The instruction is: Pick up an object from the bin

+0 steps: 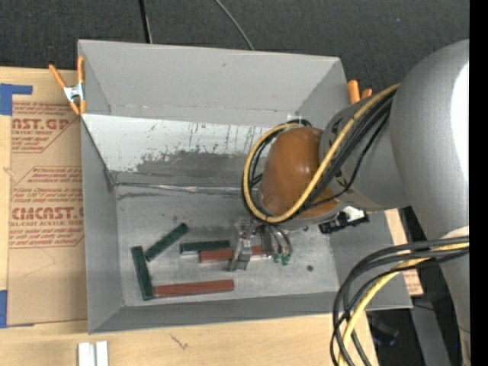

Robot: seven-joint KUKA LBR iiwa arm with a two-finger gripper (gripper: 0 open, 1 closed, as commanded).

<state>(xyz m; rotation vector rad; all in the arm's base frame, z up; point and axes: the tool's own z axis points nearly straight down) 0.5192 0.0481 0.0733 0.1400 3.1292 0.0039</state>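
Sitting low with hand [244, 253] over right end of short red-brown bar [216, 257], mid-floor of bin [99, 227], dark green bar [202, 246] just beside. Can't tell whether hand wide or narrow. Should centre on red-brown bar alone, clear of green, lift straight

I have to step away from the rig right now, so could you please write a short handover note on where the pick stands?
Gripper: low over the floor of the bin, at the right end of a dark green bar and a short red-brown bar that lie side by side. I cannot tell whether it holds either.
Other things: a tilted green bar further left, a green bar by the left wall, and a long red-brown bar along the front.
Done: nothing is lifted yet; all the bars lie on the floor.
Left: secure one bar, probably from the pair, and lift it out.
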